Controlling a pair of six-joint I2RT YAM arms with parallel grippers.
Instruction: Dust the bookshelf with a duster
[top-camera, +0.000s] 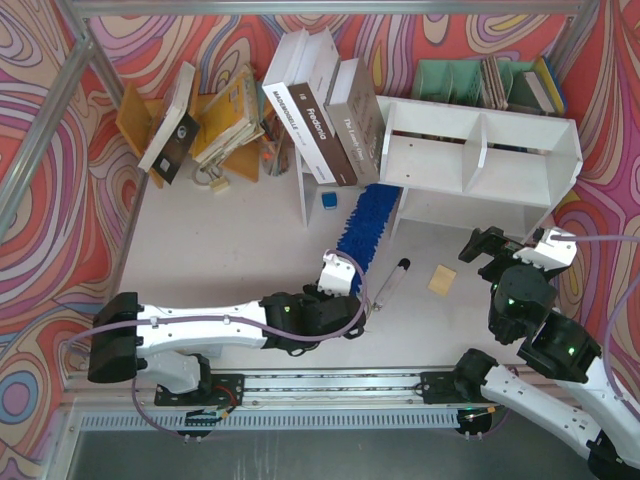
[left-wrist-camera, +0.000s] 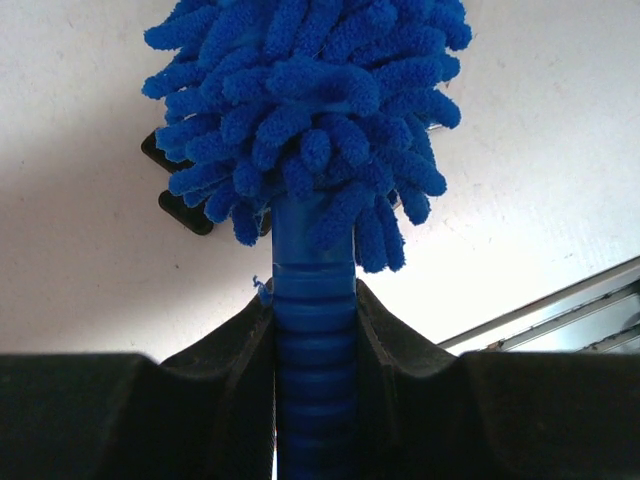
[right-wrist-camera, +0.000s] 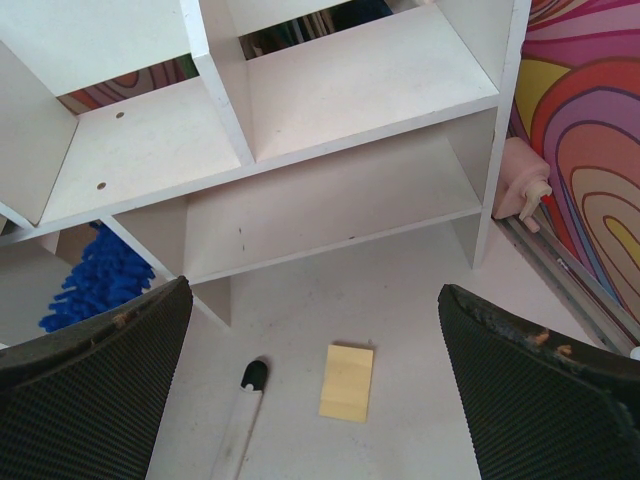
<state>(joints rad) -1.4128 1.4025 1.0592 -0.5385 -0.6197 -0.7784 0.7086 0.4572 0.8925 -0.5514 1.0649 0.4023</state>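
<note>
Duster (top-camera: 362, 222) handle is pinched tight in the left gripper (left-wrist-camera: 315, 345), jaws closed on the ribbed grip just below the fluffy head. Holding that close to the head probably gives stiffer control for sweeping. Head is held above the tabletop (top-camera: 220, 250) pointing away from the arms, far end at the lower left corner of the shelf (top-camera: 480, 150), beside the leaning books (top-camera: 320, 110). It's not on any shelf board yet, so dusting proper looks not started. Shelf sits back right with both compartments open toward the arms, so the boards are reachable from the front. Right gripper (right-wrist-camera: 315, 400) is spread wide and holds nothing, hovering in front of the shelf above a marker (right-wrist-camera: 240, 420) and a yellow pad (right-wrist-camera: 347, 382). That reads as parked clear of the sweep, or ready to steady the shelf. Next move needs the head lifted onto a board without snagging the books.
</note>
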